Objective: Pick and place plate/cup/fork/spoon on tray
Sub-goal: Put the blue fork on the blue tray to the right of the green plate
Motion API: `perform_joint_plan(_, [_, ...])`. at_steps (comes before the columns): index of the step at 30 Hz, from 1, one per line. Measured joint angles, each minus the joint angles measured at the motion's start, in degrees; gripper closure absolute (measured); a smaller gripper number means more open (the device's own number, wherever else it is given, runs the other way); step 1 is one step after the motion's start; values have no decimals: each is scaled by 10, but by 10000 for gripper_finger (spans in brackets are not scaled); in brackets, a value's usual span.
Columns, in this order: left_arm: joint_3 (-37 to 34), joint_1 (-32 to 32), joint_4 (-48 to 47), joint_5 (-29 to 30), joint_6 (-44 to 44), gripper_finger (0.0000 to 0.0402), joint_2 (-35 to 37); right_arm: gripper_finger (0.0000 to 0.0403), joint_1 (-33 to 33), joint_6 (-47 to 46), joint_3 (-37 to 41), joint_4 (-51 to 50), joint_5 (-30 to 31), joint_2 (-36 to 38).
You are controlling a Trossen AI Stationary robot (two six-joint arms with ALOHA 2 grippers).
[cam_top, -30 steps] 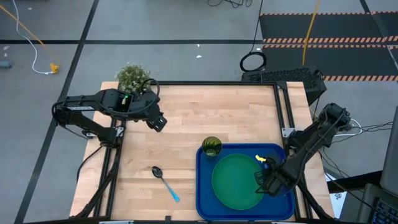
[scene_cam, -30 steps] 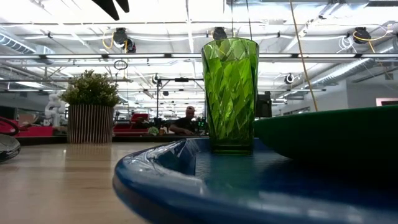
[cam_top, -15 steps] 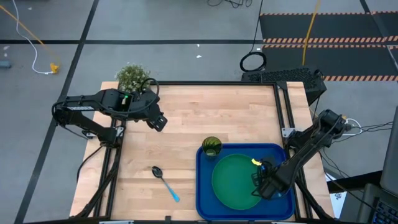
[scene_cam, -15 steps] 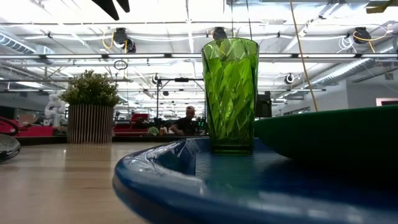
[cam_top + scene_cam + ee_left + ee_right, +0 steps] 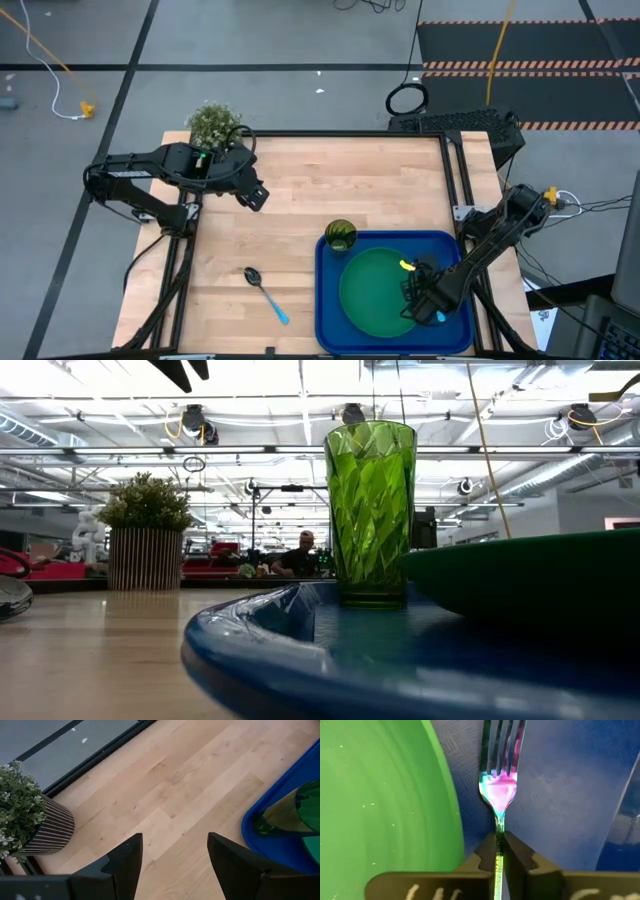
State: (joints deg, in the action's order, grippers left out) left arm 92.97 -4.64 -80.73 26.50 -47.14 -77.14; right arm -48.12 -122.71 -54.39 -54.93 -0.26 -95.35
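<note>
— Fork (image 5: 499, 780) status?
— My right gripper (image 5: 500, 851) clamps its handle, tines over tray (image 5: 555, 795) floor beside plate (image 5: 380, 800). Lower flat, then release. Left gripper (image 5: 172, 855) open, idle.

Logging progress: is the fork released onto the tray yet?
Not released. The right end effector is shut on the slender iridescent fork, beside the round green plate over the blue tray.

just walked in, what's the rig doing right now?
Setting a tray. The right gripper is shut on the fork, holding it over the blue tray just beside the green plate. The plate and the cup are already on the tray. The spoon lies on the table, not yet picked. The left gripper is open, waiting near the potted plant.
</note>
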Motion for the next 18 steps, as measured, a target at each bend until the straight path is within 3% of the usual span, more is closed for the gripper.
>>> perform_joint_plan(8, [0,0,0,0,0,179,0,361,0,-13,0,-8,-13,3])
perform_joint_plan(18, [0,0,5,0,0,179,0,314,-4,-12,0,-21,-16,71])
